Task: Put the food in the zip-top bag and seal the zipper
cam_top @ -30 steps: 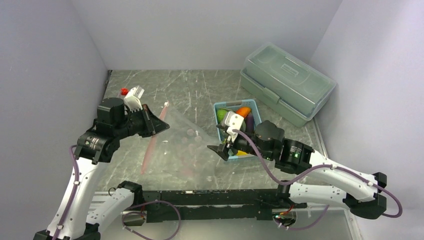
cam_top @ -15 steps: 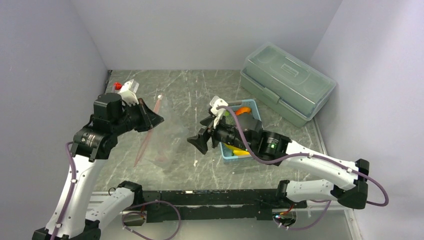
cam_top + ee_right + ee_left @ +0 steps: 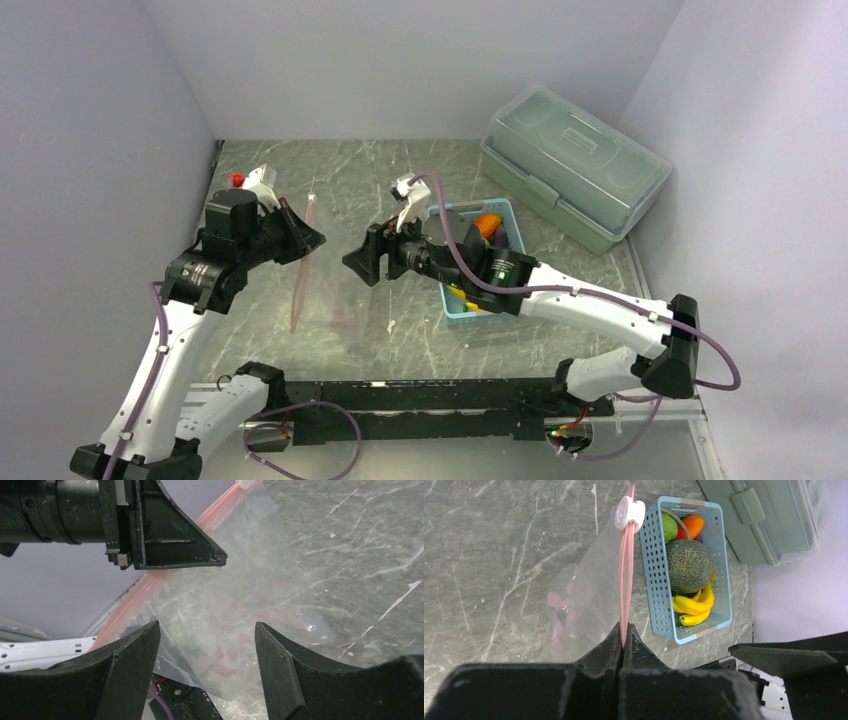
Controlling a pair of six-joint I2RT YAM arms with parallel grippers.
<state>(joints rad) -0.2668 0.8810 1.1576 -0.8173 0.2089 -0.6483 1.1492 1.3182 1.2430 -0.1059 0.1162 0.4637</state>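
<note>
My left gripper (image 3: 305, 238) (image 3: 623, 636) is shut on the pink zipper strip (image 3: 626, 580) of the clear zip-top bag (image 3: 335, 290) and holds it lifted, the bag hanging down to the table. The white slider (image 3: 629, 511) sits at the strip's far end. My right gripper (image 3: 362, 262) (image 3: 207, 630) is open and empty, right beside the hanging bag (image 3: 250, 610), facing the left gripper. The food lies in the light blue basket (image 3: 651, 575): dark-green melon (image 3: 689, 565), yellow bananas (image 3: 694, 607), lime-green fruit (image 3: 668, 527), orange-red piece (image 3: 694, 524). Eggplant barely shows.
A big translucent grey-green lidded box (image 3: 573, 165) stands at the back right, behind the basket (image 3: 505, 212). Grey walls close in the marble table (image 3: 370, 170) on the left, back and right. The arm bases and a black rail (image 3: 430, 395) run along the near edge.
My right arm has swung left from the basket to the bag, its gripper open. My left gripper still holds up the zipper strip so the bag hangs.
</note>
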